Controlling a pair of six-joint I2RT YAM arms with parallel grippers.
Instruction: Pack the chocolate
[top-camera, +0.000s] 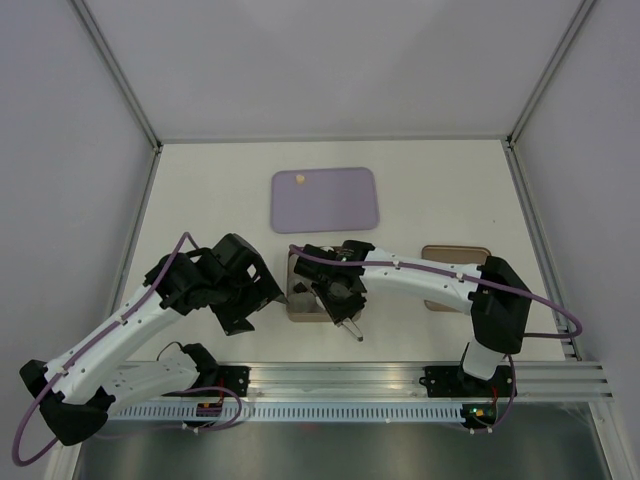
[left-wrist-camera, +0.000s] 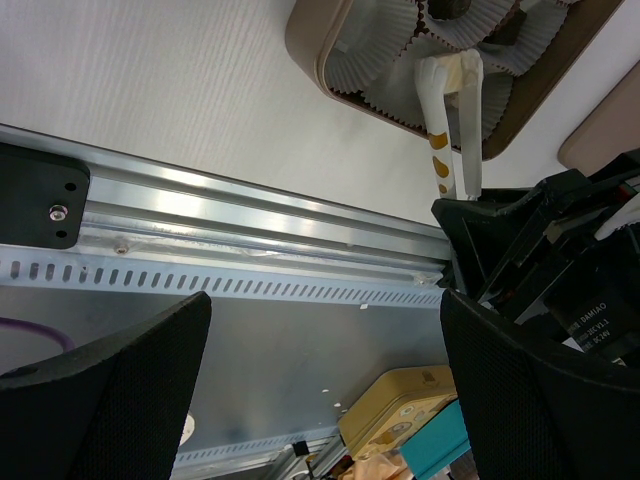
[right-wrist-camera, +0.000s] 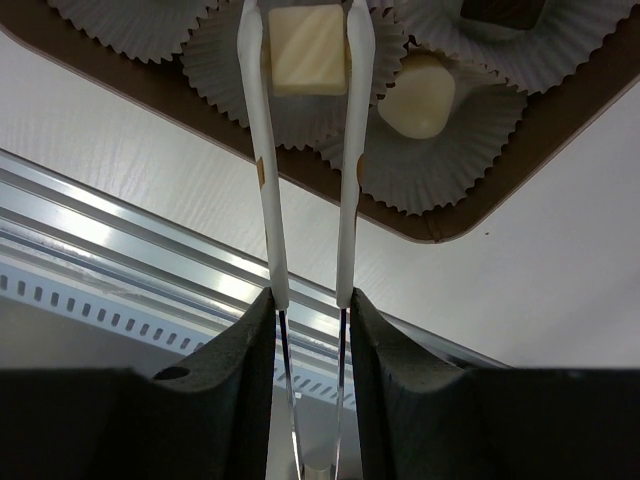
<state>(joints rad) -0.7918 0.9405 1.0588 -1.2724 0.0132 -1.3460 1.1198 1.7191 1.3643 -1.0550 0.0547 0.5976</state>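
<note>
My right gripper (right-wrist-camera: 310, 300) is shut on the silver tongs (right-wrist-camera: 270, 150). Their white tips pinch a square cream chocolate (right-wrist-camera: 308, 50) over a white paper cup (right-wrist-camera: 225, 70) in the brown box (right-wrist-camera: 440, 225). A round cream chocolate (right-wrist-camera: 417, 95) sits in the neighbouring cup, and a dark one (right-wrist-camera: 505, 10) shows at the top edge. From above, the right gripper (top-camera: 340, 298) hangs over the box (top-camera: 300, 312). One cream chocolate (top-camera: 299, 179) lies on the purple tray (top-camera: 340, 205). My left gripper (left-wrist-camera: 325, 380) is open and holds nothing, just left of the box (left-wrist-camera: 320, 60).
The brown lid (top-camera: 455, 255) lies to the right of the box, partly under the right arm. The metal rail (top-camera: 380, 378) runs along the near table edge. White walls close in the back and both sides.
</note>
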